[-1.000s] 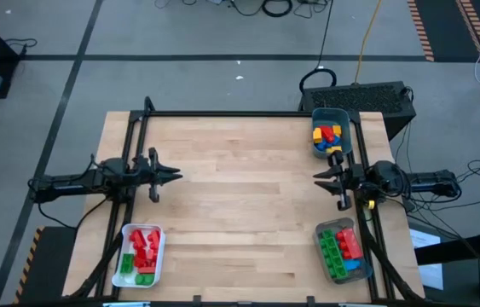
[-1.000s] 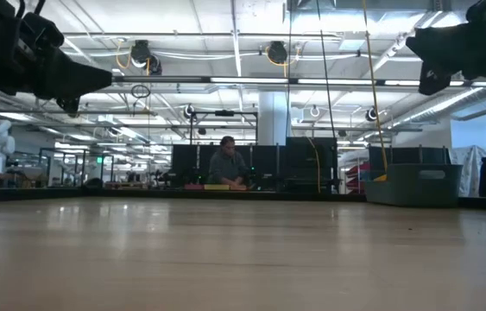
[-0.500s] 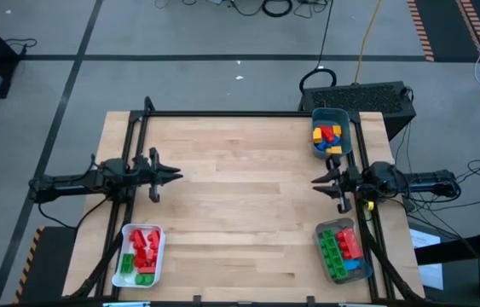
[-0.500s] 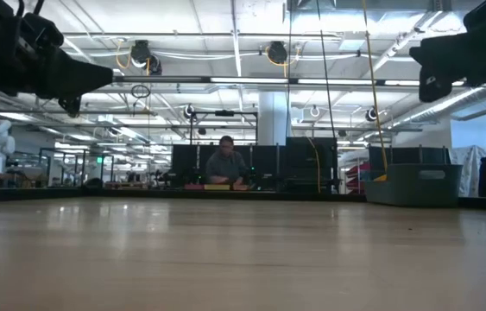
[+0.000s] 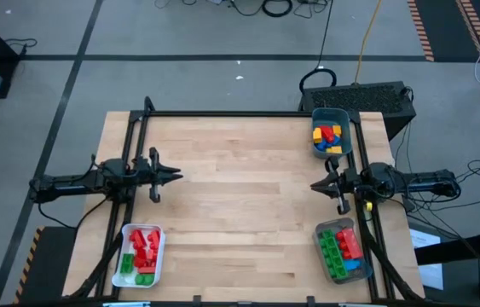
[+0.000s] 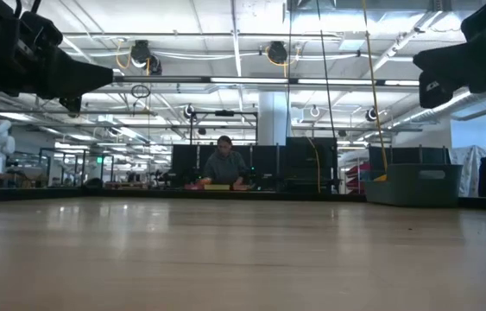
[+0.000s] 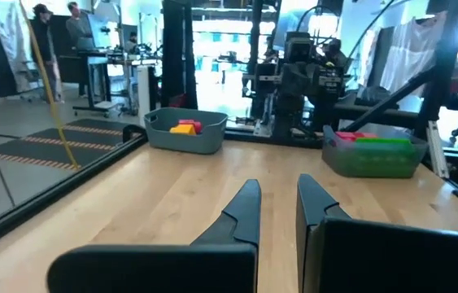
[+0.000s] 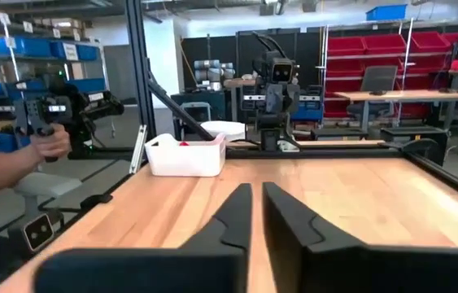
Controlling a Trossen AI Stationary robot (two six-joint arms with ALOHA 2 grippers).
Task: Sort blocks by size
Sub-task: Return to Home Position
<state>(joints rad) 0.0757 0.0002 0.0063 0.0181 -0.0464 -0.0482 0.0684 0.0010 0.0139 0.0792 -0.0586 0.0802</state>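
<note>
The blocks lie in three bins. A teal bin (image 5: 331, 135) at the far right holds yellow, blue and red blocks (image 5: 327, 137). A white bin (image 5: 141, 254) at the near left holds red and green blocks (image 5: 143, 247). A clear bin (image 5: 343, 249) at the near right holds green, red and blue blocks (image 5: 340, 247). My left gripper (image 5: 176, 176) hovers over the table's left side, slightly open and empty; its own wrist view (image 7: 277, 203) shows the gap. My right gripper (image 5: 315, 183) hovers between the two right bins, fingers almost together and empty (image 8: 257, 203).
Bare wooden tabletop (image 5: 240, 196) spreads between the two arms. A black frame (image 5: 222, 113) runs along the table's far edge. Beyond the table a person sits at a desk (image 6: 224, 164), and a person's arm with a handheld controller (image 8: 41, 142) shows in the right wrist view.
My right gripper has moved a little toward the table's near edge and slightly down, away from the teal bin.
</note>
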